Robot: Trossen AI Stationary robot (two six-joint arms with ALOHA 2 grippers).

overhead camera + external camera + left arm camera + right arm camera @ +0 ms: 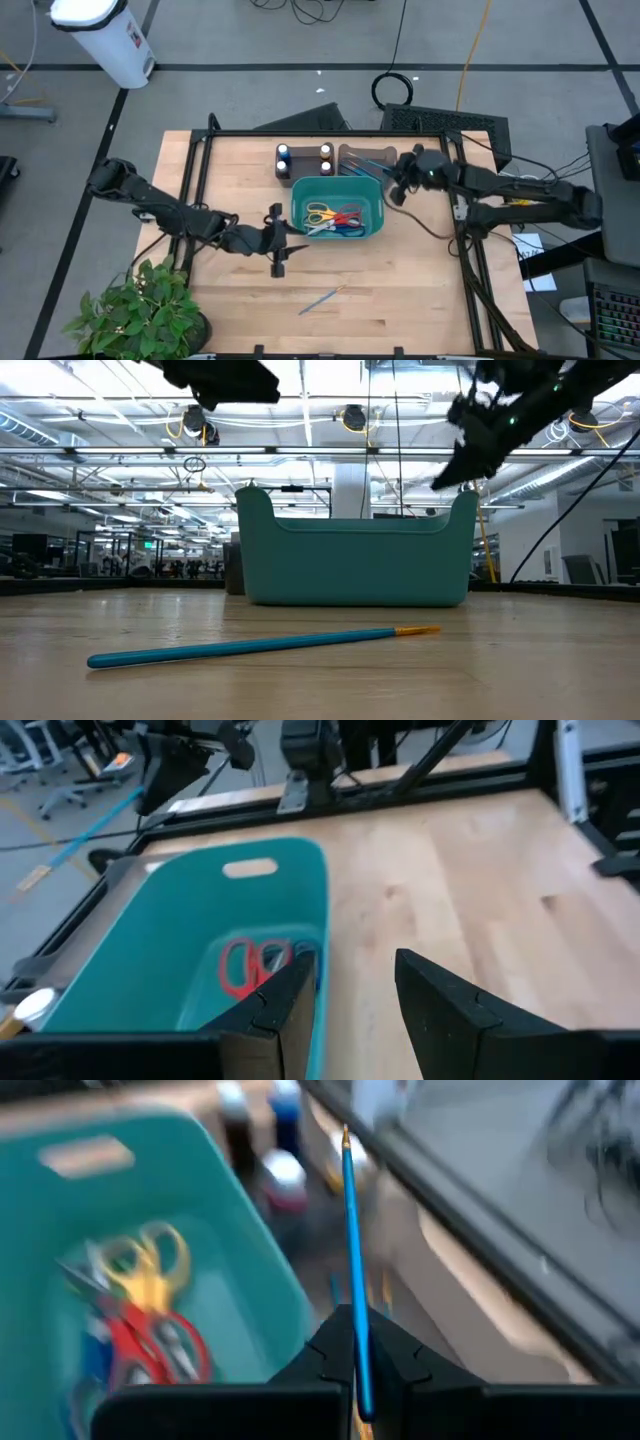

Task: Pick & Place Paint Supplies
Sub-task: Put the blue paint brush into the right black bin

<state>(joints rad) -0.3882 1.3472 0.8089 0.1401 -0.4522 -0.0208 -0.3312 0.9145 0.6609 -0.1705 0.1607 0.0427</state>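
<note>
Your right gripper (pixel 357 1365), clamped on a brush (pixel 352 1250) by the bin (pixel 300 200), may let it slip; left fingers (pixel 275 1010) apart, empty.

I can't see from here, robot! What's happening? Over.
Right gripper shut on blue paintbrush, beside teal bin. Left gripper open, empty. Another brush on table.

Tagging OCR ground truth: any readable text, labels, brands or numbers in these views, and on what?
None readable.
White container on the floor, high view: red mark and dark print, too small to read.
Paint bottles behind the teal bin: labels too small or blurred.
Room behind, low view: no legible signs.
</note>
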